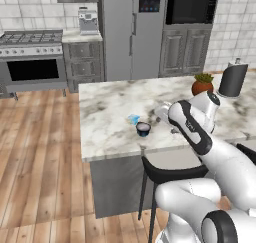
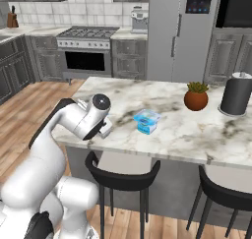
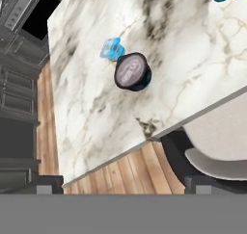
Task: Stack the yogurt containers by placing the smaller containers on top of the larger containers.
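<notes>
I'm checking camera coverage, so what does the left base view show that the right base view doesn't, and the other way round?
Left base view: the navy cup and the pale blue cup beside it. Right base view: the bright blue tub. Shared: the plant pot, the dark grey cylinder and the marble counter.

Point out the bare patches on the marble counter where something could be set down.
The marble counter is bare along its stove-side end, left of the pale blue flat cup and dark navy round cup, which sit close together. In the right base view, bare marble stretches between the bright blue see-through tub, orange-brown plant pot and tall dark grey cylinder.
</notes>
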Robot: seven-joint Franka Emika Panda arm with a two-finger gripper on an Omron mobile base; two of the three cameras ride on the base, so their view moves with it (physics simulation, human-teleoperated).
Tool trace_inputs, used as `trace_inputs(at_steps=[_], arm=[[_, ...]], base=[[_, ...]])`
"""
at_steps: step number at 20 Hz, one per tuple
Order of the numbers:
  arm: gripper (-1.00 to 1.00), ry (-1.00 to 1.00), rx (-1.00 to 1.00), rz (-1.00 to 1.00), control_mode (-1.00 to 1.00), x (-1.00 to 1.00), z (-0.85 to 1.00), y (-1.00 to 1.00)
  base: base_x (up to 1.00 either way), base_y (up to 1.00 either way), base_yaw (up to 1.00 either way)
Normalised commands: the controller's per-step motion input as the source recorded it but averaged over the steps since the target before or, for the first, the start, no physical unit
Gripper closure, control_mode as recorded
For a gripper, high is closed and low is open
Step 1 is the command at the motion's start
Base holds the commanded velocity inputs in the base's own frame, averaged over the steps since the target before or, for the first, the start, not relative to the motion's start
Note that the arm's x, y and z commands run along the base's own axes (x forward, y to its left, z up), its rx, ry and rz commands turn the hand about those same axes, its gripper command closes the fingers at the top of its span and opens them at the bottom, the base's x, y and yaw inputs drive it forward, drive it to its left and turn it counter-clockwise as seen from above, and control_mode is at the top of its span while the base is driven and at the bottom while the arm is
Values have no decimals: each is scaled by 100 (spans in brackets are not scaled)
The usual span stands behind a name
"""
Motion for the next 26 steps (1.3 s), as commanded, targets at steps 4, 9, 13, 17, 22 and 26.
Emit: trace_inputs(at_steps=[4, 9, 13, 17, 22, 26], arm=[[-100, 1, 3, -1, -100, 24, -14, 0], [-100, 1, 0, -1, -100, 19, -23, 0], [-100, 0, 0, -1, -100, 18, -15, 0], [-100, 0, 0, 0, -100, 17, -9, 0], [-100, 0, 0, 0, -100, 11, -7, 0], [-100, 0, 0, 0, -100, 6, -9, 0]], base=[[0, 0, 0], [0, 0, 0], [0, 0, 0], [0, 0, 0], [0, 0, 0], [0, 0, 0]])
